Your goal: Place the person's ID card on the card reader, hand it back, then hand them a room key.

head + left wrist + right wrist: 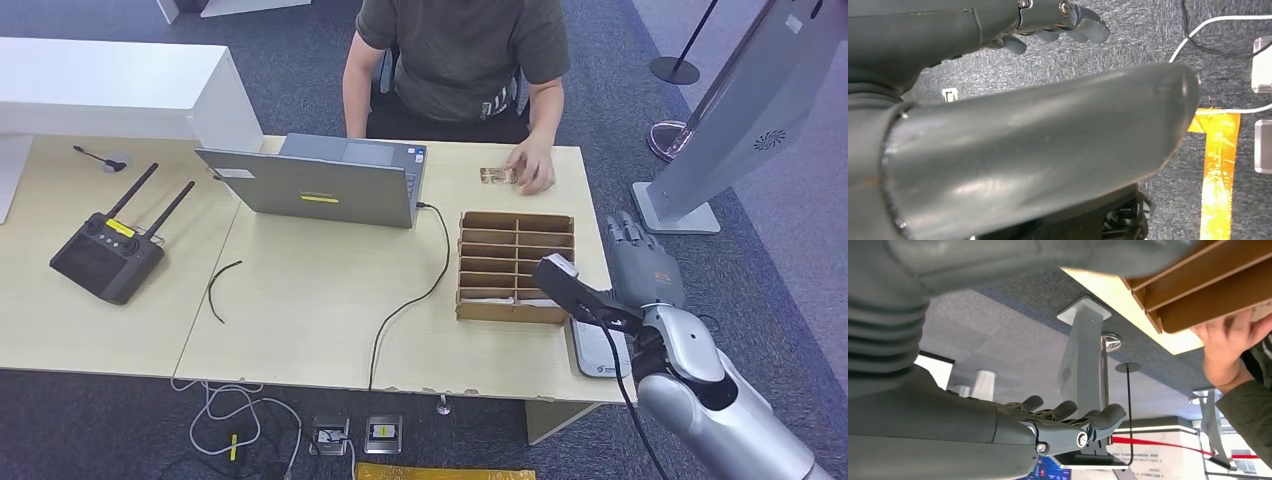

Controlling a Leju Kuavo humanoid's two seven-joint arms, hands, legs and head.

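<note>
the id card (497, 175) is lying long-side across the desk's far edge under the person's hand (531, 165), ahead of the right hand (636, 262), which is hovering empty with fingers apart, the nearer one.

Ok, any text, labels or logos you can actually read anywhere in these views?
None can be read.
Yellow label on the laptop lid: too small.
Yellow sticker on the controller: blurred.
Print on the person's shirt: illegible.
Round fan-like emblem on the white kiosk: a logo, no letters.
Card under the person's hand: too small.
</note>
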